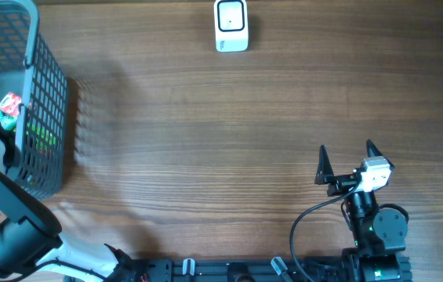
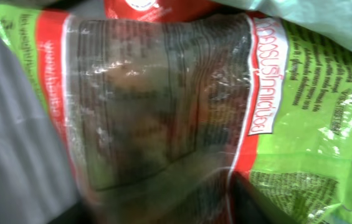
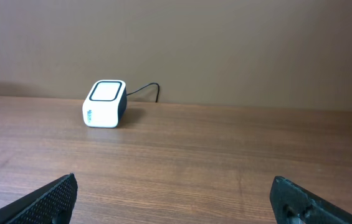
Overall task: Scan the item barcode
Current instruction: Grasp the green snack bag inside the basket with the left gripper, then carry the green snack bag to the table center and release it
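Deep in the basket [image 1: 45, 94] the left gripper is partly open, whether closing or not untellable; right gripper [image 1: 346, 146] rests low, jaws apart.

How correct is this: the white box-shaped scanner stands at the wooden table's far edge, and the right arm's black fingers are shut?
Not fully: the right arm's black fingers are open, spread wide, as the right wrist view shows. The white box-shaped scanner does stand at the far edge of the wooden table.
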Tool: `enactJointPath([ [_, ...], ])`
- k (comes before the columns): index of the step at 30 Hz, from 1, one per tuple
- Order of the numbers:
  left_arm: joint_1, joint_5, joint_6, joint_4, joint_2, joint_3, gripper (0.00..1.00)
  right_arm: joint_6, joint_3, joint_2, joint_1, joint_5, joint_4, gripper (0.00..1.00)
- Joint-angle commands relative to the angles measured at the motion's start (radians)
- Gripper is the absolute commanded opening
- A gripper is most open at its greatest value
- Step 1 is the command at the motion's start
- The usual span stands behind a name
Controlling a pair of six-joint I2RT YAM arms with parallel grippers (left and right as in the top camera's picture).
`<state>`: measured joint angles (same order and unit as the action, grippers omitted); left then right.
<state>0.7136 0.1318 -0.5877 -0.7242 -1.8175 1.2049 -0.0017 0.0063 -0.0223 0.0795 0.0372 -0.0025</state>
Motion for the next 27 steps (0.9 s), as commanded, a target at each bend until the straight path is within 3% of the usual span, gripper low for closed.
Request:
enactJointPath([
  [1,0.004,-0.019,-0.004,0.008,-0.005,-0.026,0.24,0.002,-0.001,0.005,-0.002,0.013,0.003,1.00],
  [2,0.004,-0.019,-0.004,0.006,-0.002,-0.019,0.14,0.003,-0.001,0.005,-0.002,0.013,0.003,1.00],
  [7,0.004,-0.018,-0.004,-0.071,0.159,0.140,0.12,0.002,-0.001,0.005,-0.002,0.013,0.003,1.00],
  [10,0.004,-0.019,-0.005,-0.080,0.352,0.234,0.04,0.002,-0.001,0.005,-0.002,0.013,0.003,1.00],
  [14,0.000,-0.055,-0.054,-0.072,0.518,0.241,0.04,0.002,-0.001,0.005,-0.002,0.013,0.003,1.00],
  [22,-0.033,-0.521,-0.049,-0.050,0.687,0.242,0.04,0.002,-0.001,0.005,-0.002,0.013,0.003,1.00],
  [24,-0.091,-0.566,-0.045,-0.075,0.690,0.242,0.04,0.002,-0.001,0.005,-0.002,0.013,0.003,1.00],
  [27,-0.246,-0.566,0.055,-0.124,0.691,0.242,0.04,0.002,-0.001,0.005,-0.002,0.013,0.003,1.00],
])
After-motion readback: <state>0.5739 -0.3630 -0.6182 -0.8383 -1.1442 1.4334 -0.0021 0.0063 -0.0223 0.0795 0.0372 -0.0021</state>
